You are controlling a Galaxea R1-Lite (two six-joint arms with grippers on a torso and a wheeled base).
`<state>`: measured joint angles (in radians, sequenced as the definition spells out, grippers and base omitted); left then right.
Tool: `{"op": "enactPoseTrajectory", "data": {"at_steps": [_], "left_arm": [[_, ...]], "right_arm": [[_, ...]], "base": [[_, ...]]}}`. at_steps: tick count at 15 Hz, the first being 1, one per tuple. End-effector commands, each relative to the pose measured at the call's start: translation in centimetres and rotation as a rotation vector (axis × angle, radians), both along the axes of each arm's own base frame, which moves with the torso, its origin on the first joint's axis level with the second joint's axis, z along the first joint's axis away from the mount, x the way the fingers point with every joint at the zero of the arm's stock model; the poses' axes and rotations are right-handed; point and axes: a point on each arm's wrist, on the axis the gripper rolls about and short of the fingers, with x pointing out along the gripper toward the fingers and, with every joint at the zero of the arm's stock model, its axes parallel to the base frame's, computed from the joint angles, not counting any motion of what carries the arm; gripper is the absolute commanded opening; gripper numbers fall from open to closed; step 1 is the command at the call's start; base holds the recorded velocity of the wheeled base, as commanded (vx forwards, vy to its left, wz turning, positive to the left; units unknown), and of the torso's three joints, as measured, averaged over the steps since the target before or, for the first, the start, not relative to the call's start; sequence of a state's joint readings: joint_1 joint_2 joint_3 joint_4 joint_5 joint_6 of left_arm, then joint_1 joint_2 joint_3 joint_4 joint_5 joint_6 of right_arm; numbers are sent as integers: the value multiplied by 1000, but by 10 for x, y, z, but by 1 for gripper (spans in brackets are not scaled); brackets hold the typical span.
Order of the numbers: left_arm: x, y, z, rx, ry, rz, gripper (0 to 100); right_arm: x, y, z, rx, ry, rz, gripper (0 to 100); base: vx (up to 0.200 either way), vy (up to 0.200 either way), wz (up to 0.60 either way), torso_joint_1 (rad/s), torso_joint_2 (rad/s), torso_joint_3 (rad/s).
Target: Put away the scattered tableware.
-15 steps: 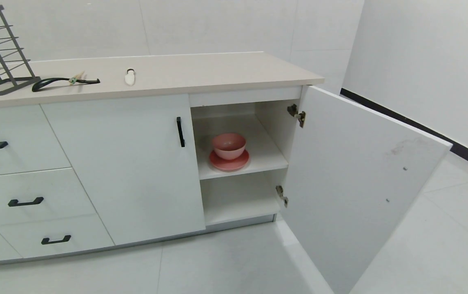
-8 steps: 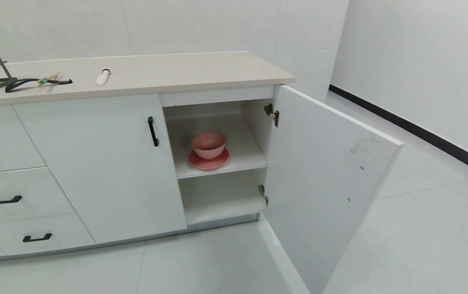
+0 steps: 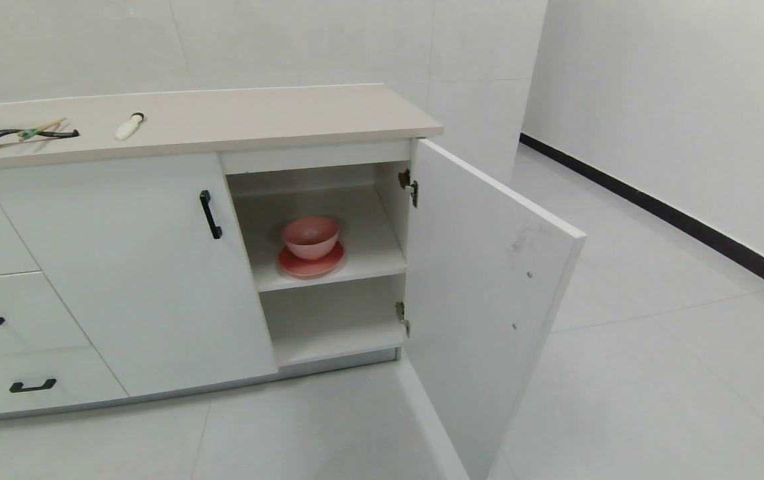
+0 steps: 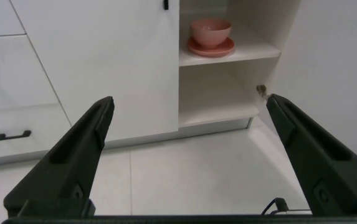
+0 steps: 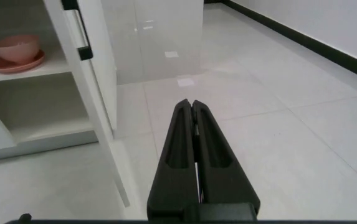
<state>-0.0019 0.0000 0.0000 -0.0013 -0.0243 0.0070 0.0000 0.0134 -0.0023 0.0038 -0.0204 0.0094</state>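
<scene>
My left pincer is spread wide and my right pincer is pressed together on nothing. Well ahead of the left pincer (on the upper cupboard shelf), the pink bowl sits on its plate. 1 white spoon lies on the worktop, far from both.

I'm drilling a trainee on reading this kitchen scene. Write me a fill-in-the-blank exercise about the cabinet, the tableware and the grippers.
1. The pink bowl sits on a pink ____.
2. It stands on the ____ of the two shelves inside the cabinet.
3. The cabinet door beside it stands ____.
4. The left gripper is open, while the right gripper is ____.

Missing words: plate, upper, open, shut.
</scene>
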Motion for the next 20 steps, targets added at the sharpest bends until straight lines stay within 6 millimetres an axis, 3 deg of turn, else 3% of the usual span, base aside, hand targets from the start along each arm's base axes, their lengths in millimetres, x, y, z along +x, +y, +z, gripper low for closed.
{"op": "enactPoseTrajectory", "data": {"at_steps": [1,4,5,8,11,12,16,17,18,20], "left_arm": [[0,0,0,1,0,0,100],[0,0,0,1,0,0,100],[0,0,0,1,0,0,100],[0,0,0,-1,0,0,100],[0,0,0,1,0,0,100],[0,0,0,-1,0,0,100],[0,0,0,-1,0,-1,100],[0,0,0,-1,0,-1,100],[0,0,0,-1,0,0,100],[0,0,0,-4,0,0,100]], "right_arm": [[0,0,0,-3,2,1,0],[-4,1,29,-42,-286,17,0],[-4,2,31,-54,-285,68,0],[11,5,46,-39,-11,240,0],[42,6,88,-34,82,284,0],[63,8,104,-32,122,317,0],[130,14,115,-68,197,364,0],[139,14,117,-70,196,362,0],[171,15,116,-68,222,360,0],[190,18,110,-113,232,393,0]], "base": [[0,0,0,0,0,0],[0,0,0,0,0,0],[0,0,0,0,0,0],[0,0,0,0,0,0],[0,0,0,0,0,0],[0,0,0,0,0,0],[0,0,0,0,0,0],[0,0,0,0,0,0],[0,0,0,0,0,0],[0,0,0,0,0,0]]}}
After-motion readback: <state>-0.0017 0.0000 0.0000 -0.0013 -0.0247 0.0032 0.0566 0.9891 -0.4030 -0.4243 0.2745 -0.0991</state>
